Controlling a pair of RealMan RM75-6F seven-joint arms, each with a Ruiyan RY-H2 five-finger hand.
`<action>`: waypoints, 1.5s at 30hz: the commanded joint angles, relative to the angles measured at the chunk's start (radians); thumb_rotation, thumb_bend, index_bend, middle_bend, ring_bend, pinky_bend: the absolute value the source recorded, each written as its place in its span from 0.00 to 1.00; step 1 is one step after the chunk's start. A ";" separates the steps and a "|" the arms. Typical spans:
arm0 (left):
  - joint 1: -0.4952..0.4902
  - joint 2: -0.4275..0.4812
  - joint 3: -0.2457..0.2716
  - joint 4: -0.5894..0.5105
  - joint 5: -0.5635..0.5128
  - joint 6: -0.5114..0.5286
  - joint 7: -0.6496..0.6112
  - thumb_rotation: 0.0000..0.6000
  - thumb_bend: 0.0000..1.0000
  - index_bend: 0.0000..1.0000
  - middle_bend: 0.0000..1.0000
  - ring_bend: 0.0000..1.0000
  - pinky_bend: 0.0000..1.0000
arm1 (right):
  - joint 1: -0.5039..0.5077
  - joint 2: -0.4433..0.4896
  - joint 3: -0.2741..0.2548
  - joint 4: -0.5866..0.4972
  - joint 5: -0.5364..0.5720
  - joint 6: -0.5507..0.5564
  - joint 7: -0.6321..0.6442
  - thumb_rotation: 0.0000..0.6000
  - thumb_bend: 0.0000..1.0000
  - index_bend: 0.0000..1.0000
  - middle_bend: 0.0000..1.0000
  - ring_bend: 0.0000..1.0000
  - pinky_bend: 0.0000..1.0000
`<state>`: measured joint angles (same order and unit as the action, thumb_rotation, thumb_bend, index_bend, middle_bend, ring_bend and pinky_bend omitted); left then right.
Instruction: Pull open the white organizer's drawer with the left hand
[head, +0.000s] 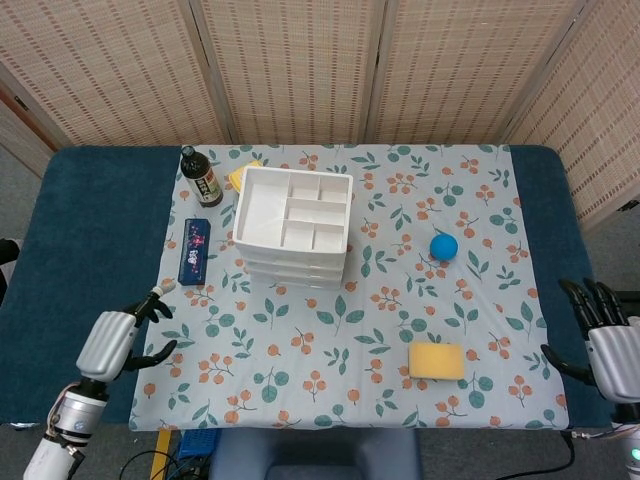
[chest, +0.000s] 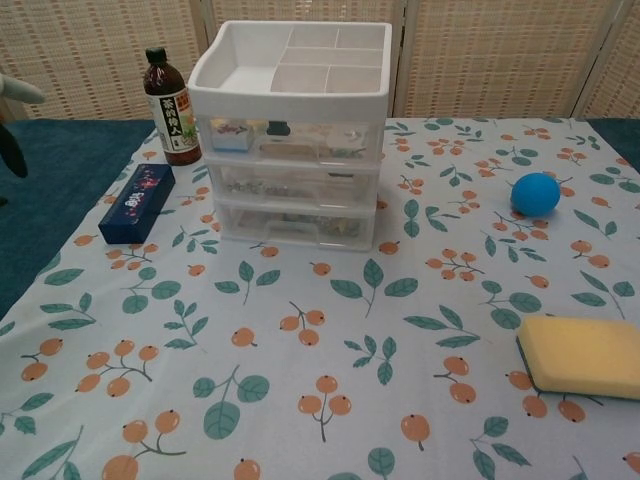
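At the lower left of the head view, the left robot hand (head: 117, 336) hovered at the edge of the floral cloth (head: 300, 340), fingers spread and holding nothing; in the chest view only its fingertips (chest: 18, 92) showed at the left edge. At the lower right, the right robot hand (head: 608, 340) hung off the tabletop (head: 90, 240), fingers likewise apart and empty. One white organizer (head: 293, 226) stood in the upper middle of the cloth, well apart from both hands, with three clear drawers (chest: 297, 182) stacked, all pushed in, under an open divided tray. Left of it lay one dark blue box (head: 194, 250) and stood one brown bottle (head: 201, 178); its label writing was too small to read. One blue ball (head: 444, 246) and one yellow sponge (head: 436, 361) lay to the right. Nothing lay between the left hand and the drawers' fronts.
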<state>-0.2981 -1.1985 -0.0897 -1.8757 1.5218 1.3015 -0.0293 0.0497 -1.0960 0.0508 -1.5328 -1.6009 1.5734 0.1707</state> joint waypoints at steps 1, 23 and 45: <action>-0.082 -0.037 -0.023 -0.050 -0.018 -0.111 -0.133 1.00 0.27 0.20 0.54 0.56 0.88 | -0.002 0.002 0.001 -0.002 0.002 0.004 -0.001 1.00 0.24 0.00 0.10 0.00 0.01; -0.288 -0.380 -0.148 0.039 -0.318 -0.425 -0.651 1.00 0.27 0.16 0.91 0.95 1.00 | -0.009 0.018 0.013 -0.040 0.008 0.026 -0.035 1.00 0.26 0.00 0.10 0.00 0.01; -0.289 -0.634 -0.309 0.178 -0.634 -0.402 -0.749 1.00 0.32 0.11 0.94 0.99 1.00 | -0.027 0.018 0.012 -0.054 0.026 0.034 -0.051 1.00 0.26 0.00 0.10 0.00 0.01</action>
<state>-0.5930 -1.8261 -0.3909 -1.6995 0.8960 0.8962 -0.7729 0.0231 -1.0779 0.0628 -1.5866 -1.5749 1.6079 0.1198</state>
